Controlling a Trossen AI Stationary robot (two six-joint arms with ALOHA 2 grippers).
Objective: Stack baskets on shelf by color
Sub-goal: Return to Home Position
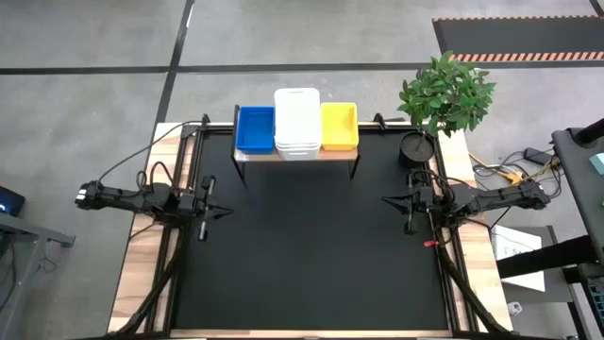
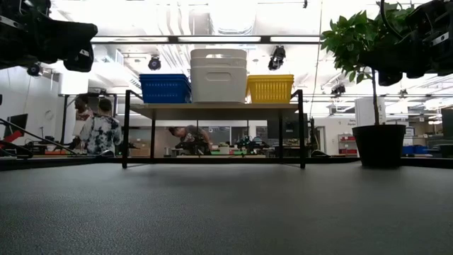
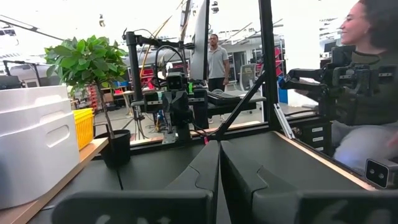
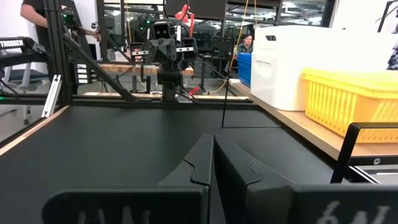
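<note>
The shelf (image 1: 298, 156), a light wooden plank on thin black legs, stands at the table's far edge. On its top sit a blue basket stack (image 1: 255, 129) on the left, a taller white stack (image 1: 297, 123) in the middle and a yellow stack (image 1: 339, 126) on the right. The low view shows the blue (image 2: 165, 88), white (image 2: 218, 75) and yellow (image 2: 270, 88) stacks side by side. My left gripper (image 1: 219, 213) waits at the table's left side, shut and holding nothing. My right gripper (image 1: 392, 200) waits at the right side, shut too.
A potted plant (image 1: 444, 94) in a black pot (image 1: 416, 148) stands at the table's far right corner, beside the shelf. The black mat (image 1: 311, 255) spreads between the arms. People (image 2: 95, 127) move in the room beyond the table.
</note>
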